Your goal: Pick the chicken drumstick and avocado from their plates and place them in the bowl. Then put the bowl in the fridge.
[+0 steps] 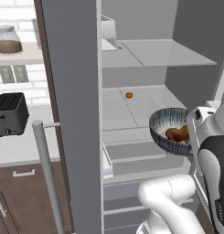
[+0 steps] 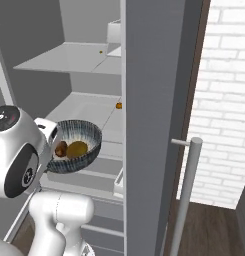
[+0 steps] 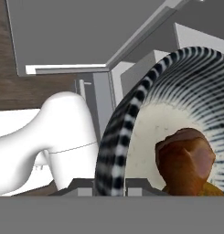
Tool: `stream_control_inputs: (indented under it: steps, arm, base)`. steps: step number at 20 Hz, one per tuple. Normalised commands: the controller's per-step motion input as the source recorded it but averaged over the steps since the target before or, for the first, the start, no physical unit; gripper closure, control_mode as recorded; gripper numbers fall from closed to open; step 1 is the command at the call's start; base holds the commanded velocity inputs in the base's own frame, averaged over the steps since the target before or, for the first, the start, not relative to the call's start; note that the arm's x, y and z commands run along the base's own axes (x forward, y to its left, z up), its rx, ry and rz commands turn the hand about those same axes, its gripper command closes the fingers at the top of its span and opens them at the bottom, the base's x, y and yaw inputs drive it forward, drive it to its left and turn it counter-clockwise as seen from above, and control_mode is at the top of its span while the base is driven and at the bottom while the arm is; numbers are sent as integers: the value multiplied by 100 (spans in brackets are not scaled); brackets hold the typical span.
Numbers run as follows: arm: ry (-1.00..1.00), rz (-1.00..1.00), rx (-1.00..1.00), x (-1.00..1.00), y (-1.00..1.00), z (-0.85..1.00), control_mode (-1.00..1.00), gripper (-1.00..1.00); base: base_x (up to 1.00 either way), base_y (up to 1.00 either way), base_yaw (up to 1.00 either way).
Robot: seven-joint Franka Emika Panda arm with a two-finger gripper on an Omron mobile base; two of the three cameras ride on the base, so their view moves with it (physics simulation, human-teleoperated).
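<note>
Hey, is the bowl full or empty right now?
Not empty. The bowl, held up in front of the open fridge, has the chicken drumstick and the avocado lying inside it.

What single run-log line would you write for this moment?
stage: carry to fridge | bowl: gripped at rim, before open shelves | chicken drumstick, avocado: in bowl | fingers: shut on rim
</note>
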Motion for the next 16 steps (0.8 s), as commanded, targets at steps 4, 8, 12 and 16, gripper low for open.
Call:
stream_control_inputs:
  steps: [4,8,12,16]
  arm:
    - [-2,0,0,5,3,0,-100,100]
    - [-19,4,0,61,16,-1,-100,100]
    - [-12,9,0,86,16,-9,-100,100]
    - [0,7,0,100,2,-32,-100,100]
  base:
    - [1,0,0]
    - [0,0,0]
    - [0,0,0]
    - [0,0,0]
